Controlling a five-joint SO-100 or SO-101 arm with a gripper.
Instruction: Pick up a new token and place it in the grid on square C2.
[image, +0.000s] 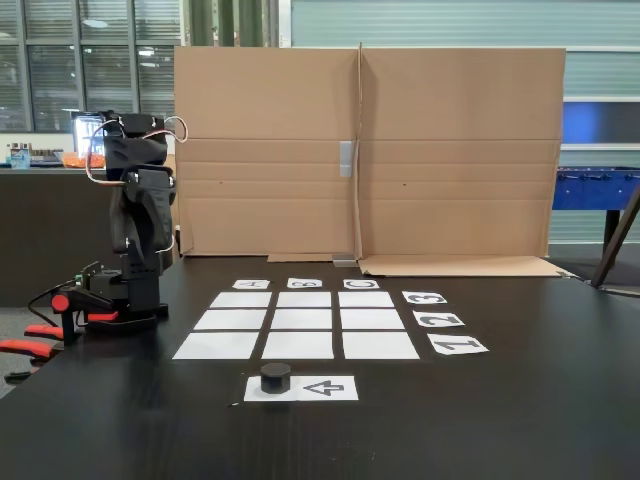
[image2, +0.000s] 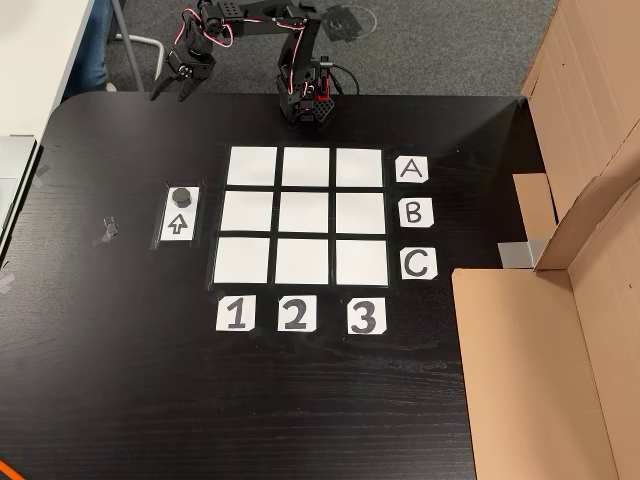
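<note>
The token (image: 276, 377) (image2: 182, 196) is a short black cylinder standing on a small white sheet printed with an arrow (image: 325, 388) (image2: 178, 225), beside the grid. The grid (image: 304, 320) (image2: 303, 215) is nine white paper cells with labels A, B, C and 1, 2, 3. Square C2 (image: 371, 319) (image2: 302, 261) is bare. The black arm is folded up over its base (image: 130, 290) (image2: 305, 105), off the far side of the grid from the C row. My gripper (image2: 171, 97) hangs beyond the table's edge, well away from the token. Its fingers stand well apart with nothing between them.
A tall cardboard screen (image: 365, 150) (image2: 560, 330) stands along one side of the black table (image: 500, 420) (image2: 120, 380). Orange clamps (image: 40, 335) hold the arm's base at the table edge. A small tape scrap (image2: 105, 232) lies near the arrow sheet.
</note>
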